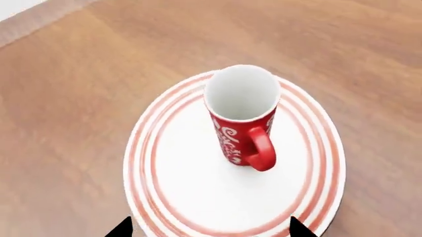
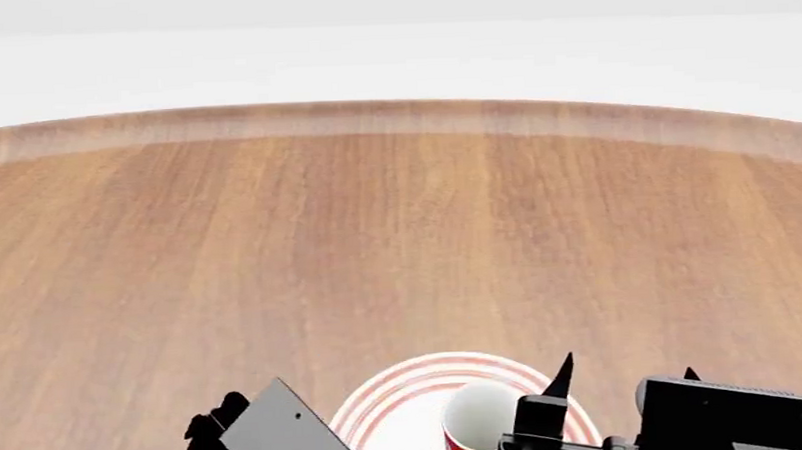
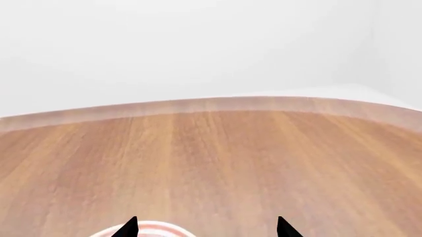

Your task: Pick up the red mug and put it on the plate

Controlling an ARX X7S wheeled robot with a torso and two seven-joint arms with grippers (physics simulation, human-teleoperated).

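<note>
Standing upright on the plate, the red mug is seen in the left wrist view with its white inside open to the camera and its handle turned toward the lens. It rests inside the ringed rim, somewhat off the plate's middle, toward the side farther from the left gripper. No tilt is noted.

The left gripper is recorded as spread: only its two dark fingertips show, wide apart at the frame edge, with nothing between them and clear of the mug. The right gripper is likewise spread and empty, its tips framing bare desk with a sliver of the plate rim beside one tip.

Judgement: the placing step appears done, since the mug is carried by the plate and by no gripper. What is left is judged to be the retreat. The next move calls for the left arm to be drawn up and away without the fingertips brushing the handle or nudging the plate.

In the head view the mug and plate lie at the near edge, partly hidden by both arms; the right fingertip stands just beside the mug. No other objects are seen on the desk, so nothing else is in the way.
</note>
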